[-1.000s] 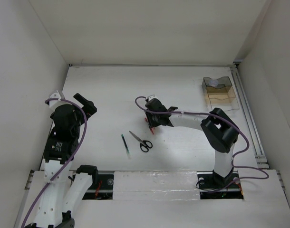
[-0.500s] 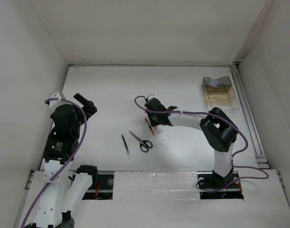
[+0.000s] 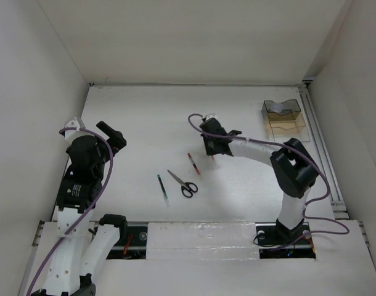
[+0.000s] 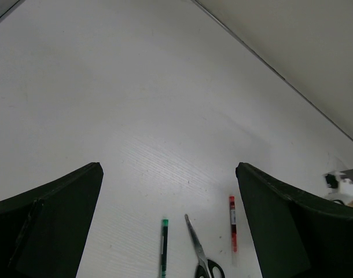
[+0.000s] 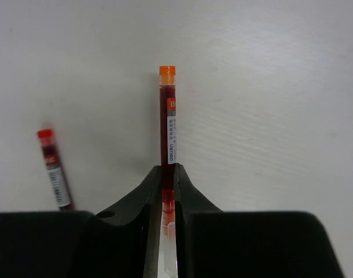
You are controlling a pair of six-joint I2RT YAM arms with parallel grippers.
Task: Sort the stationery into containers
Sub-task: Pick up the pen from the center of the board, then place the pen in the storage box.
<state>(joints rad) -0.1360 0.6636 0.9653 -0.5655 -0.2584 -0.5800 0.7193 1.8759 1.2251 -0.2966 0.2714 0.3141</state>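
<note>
The right gripper (image 5: pixel 168 169) is pinched narrow on a red pen (image 5: pixel 167 116). From its wrist camera the pen runs straight out past the fingertips, with an orange cap at the far end. I cannot tell whether the pen touches the table (image 3: pixel 138 117). A second red pen (image 3: pixel 193 163) lies flat on the table just beside it, to the gripper's near left. From above, the right gripper (image 3: pixel 211 150) sits near the middle of the table, well apart from the organiser (image 3: pixel 286 131), which stands at the far right corner. There is a small pale roll (image 3: pixel 277 108) in the organiser's back compartment. The scissors (image 3: pixel 183 183) lie closed near the second red pen, blades pointing up-left, and the dark pen (image 3: pixel 163 188) lies just to their left, apart from them. The left gripper (image 4: pixel 168 168) is held over the left side of the table with its fingers (image 4: pixel 49 220) spread wide and nothing between them.
</note>
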